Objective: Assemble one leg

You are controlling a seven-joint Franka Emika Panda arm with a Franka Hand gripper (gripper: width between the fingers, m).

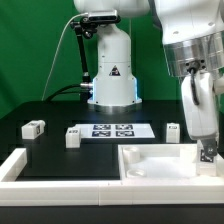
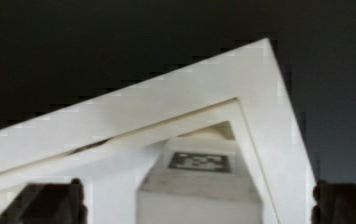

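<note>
Four legs (image 1: 33, 128), one panel (image 1: 160, 165)

The white arm descends from the upper right of the exterior view, its wrist pointing straight down. The gripper (image 1: 208, 152) hangs at the right edge of the frame, fingers vertical. In the wrist view, two dark fingertips (image 2: 50, 203) sit at the lower corners, set well apart.
</note>
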